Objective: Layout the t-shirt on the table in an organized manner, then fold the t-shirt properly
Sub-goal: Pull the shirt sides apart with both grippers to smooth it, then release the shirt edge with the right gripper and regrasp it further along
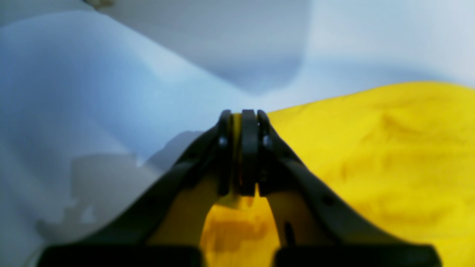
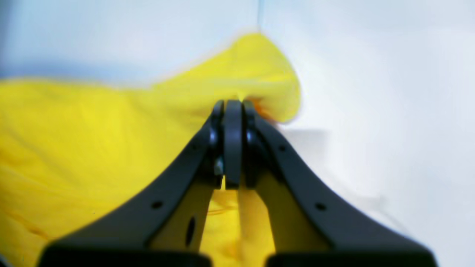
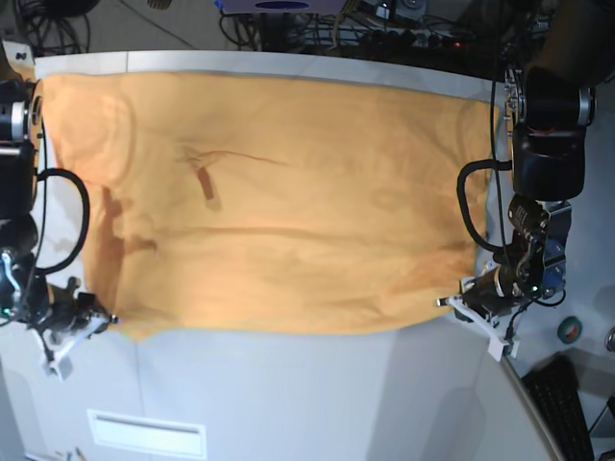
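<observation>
Your t-shirt (image 3: 279, 202) lies spread wide across the table (image 3: 317, 394), reaching nearly from one arm to the other, its far hem close along the table's far edge. There's a thin dark mark (image 3: 207, 187) on the cloth toward the side of your right arm, with a crease running off it.

Look at your left pincer (image 1: 243, 118): in the left wrist view the jaws are clenched, and a sliver of yellow cloth shows pressed between the pads, so you've got the t-shirt's edge gripped there. The rest of the shirt billows off to one side of that pincer, bare table on the other.

Your right pincer (image 2: 233, 107) is clamped too. In the right wrist view the pads meet tight, and a flap of the t-shirt curls up just past the tips, the fabric bunched orange right at the pinch. Cloth shows below the jaws as well, so you're holding the shirt on that side also.

From the base view, both pincers sit at the near corners of the t-shirt, each one low beside the table's near part, the shirt's near hem stretched between them.
</observation>
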`<state>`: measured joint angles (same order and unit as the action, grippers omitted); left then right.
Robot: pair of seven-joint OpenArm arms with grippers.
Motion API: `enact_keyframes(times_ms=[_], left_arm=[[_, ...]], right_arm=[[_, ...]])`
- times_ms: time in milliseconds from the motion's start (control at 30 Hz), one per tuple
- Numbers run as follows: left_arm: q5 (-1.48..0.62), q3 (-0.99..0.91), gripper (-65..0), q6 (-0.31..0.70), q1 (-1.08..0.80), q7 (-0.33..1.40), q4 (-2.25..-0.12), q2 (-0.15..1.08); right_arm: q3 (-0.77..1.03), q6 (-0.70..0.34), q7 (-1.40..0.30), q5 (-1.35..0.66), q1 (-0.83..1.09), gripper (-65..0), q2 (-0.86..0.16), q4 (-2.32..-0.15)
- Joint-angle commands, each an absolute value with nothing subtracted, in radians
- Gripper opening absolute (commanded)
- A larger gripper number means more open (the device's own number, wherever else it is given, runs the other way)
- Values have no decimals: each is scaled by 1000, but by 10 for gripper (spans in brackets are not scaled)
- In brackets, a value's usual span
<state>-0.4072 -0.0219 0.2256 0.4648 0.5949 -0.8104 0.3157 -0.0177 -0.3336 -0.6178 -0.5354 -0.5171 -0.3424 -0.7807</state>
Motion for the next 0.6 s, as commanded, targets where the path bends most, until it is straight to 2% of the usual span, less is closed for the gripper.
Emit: enact_keyframes(times_ms=[0, 100, 267, 467, 567], left_arm=[[-410, -24, -650, 229, 493, 578, -825, 326], [-410, -22, -650, 229, 492, 578, -825, 326], [-410, -22, -650, 229, 472, 578, -831, 328], [-410, -22, -650, 229, 455, 579, -832, 348], [-410, -22, -650, 228, 452, 579, -832, 348]], right_arm=[[-50, -367, -562, -532, -564, -650, -354, -760], [-124, -406, -437, -473, -585, -650, -352, -661], [-185, -409, -193, -294, -585, -650, -354, -581], [-232, -410, -79, -8, -590, -650, -360, -579], [-214, -410, -68, 61, -591, -650, -360, -581]])
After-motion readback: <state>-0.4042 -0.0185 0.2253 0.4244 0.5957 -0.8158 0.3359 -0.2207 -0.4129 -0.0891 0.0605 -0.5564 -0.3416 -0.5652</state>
